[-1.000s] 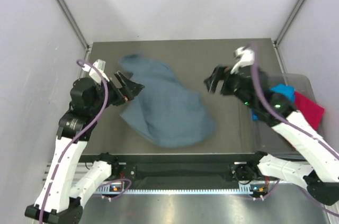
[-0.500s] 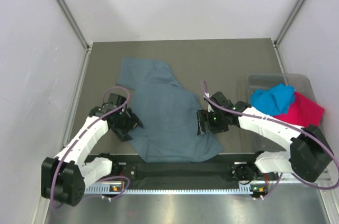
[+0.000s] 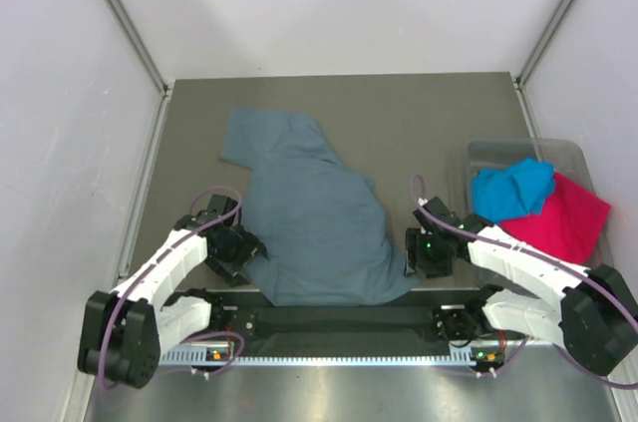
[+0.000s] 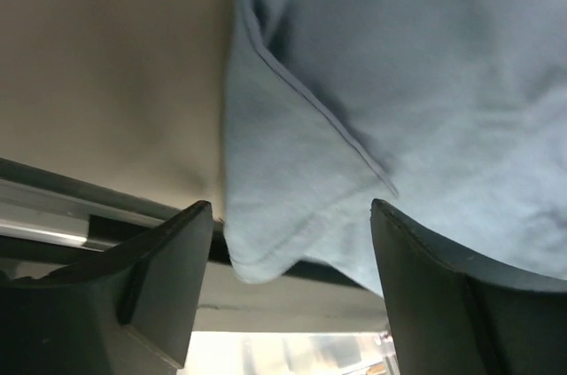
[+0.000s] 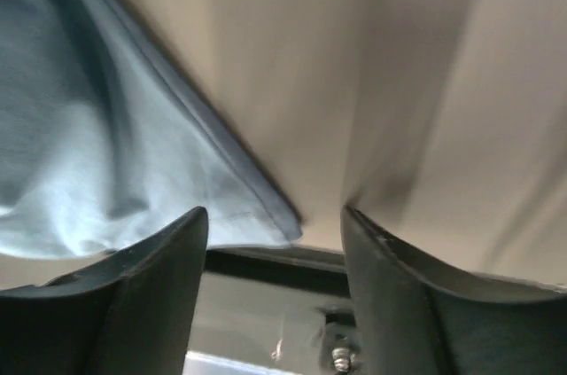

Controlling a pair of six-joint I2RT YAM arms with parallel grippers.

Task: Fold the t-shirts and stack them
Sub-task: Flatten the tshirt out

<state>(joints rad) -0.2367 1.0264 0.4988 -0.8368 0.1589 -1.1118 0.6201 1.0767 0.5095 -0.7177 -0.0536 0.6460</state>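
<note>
The slate-blue t-shirt lies spread on the dark table, running from the far left down to the near edge. My left gripper is low at its near left corner, open, with the hem corner between the jaws and not clamped. My right gripper is low at the near right corner, open, with the shirt's corner just in front of the jaws. The turquoise t-shirt and the magenta t-shirt lie bunched in the tub at the right.
The clear plastic tub stands at the table's right edge. The table's near edge rail runs just below both grippers. Grey walls close in the left, back and right sides.
Both arms have come down from mid-height to the near edge. The blue shirt has dropped and spread flat. The grippers now sit at its two near corners, farther apart than half a second ago.
</note>
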